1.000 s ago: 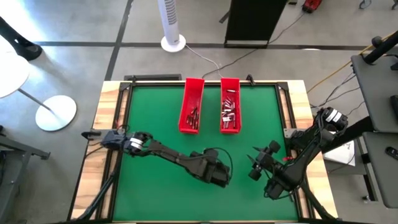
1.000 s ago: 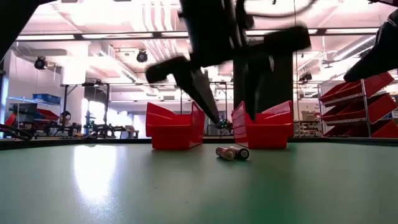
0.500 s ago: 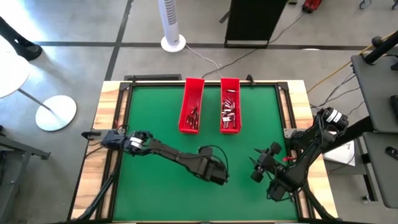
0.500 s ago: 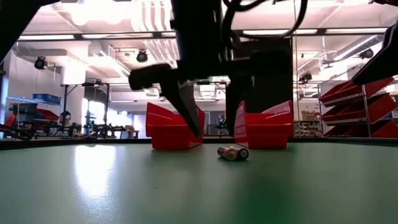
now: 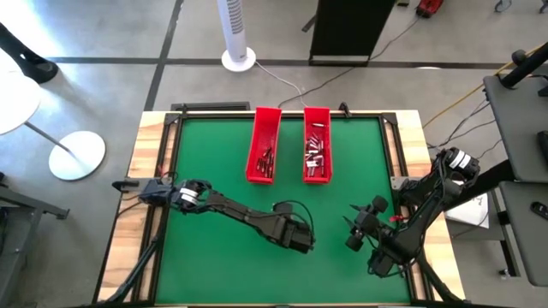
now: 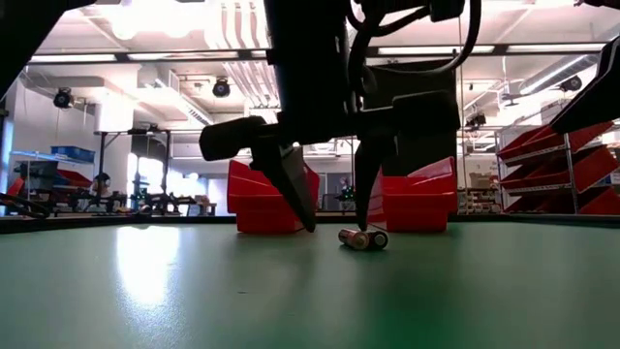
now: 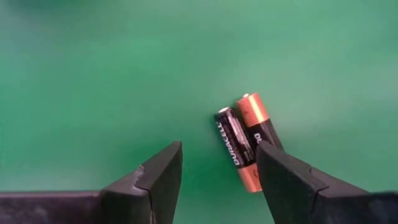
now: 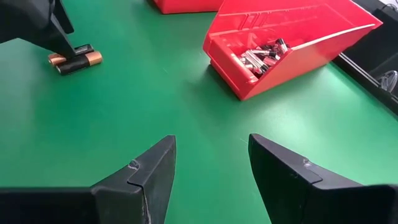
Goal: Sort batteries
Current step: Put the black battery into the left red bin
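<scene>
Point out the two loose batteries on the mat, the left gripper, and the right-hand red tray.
loose batteries (image 7: 244,142), left wrist view, where the pair touch.
left gripper (image 6: 334,228), low view, midway between its fingertips.
right-hand red tray (image 5: 317,115), high view, bare floor near its far end.

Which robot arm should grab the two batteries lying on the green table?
Probably the left. The left gripper hangs open right by the two batteries, one finger almost touching them. The right gripper waits farther off, open and empty.
</scene>
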You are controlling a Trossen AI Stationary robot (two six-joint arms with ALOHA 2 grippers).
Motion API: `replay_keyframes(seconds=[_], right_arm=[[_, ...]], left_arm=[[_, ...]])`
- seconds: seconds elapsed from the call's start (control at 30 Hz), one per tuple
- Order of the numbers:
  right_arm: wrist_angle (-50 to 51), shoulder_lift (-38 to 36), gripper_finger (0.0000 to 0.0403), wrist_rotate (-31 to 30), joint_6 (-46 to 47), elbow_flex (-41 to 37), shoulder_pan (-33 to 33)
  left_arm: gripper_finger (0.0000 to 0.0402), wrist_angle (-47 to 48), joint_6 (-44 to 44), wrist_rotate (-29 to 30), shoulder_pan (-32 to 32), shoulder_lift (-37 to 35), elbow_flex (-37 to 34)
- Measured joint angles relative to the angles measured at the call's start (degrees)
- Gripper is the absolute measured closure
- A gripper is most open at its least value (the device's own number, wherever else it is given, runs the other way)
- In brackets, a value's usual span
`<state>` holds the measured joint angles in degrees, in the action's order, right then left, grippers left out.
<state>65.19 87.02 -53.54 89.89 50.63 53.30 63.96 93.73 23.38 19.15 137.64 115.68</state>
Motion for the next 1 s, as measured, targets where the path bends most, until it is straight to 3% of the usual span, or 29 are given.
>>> replay_keyframes(seconds=[0.57,1.0], right_arm=[[0.08,0.0,0.0206,0.0,-0.15,-0.04,0.09],[0.1,0.0,0.0207,1.26,-1.36,-0.07,0.09]], left_arm=[[0.022,-0.53,2.94,-1.79,-0.42,0.0,-2.42],[0.0313,-0.58,3.24,-1.81,-0.74,-0.37,-4.96]])
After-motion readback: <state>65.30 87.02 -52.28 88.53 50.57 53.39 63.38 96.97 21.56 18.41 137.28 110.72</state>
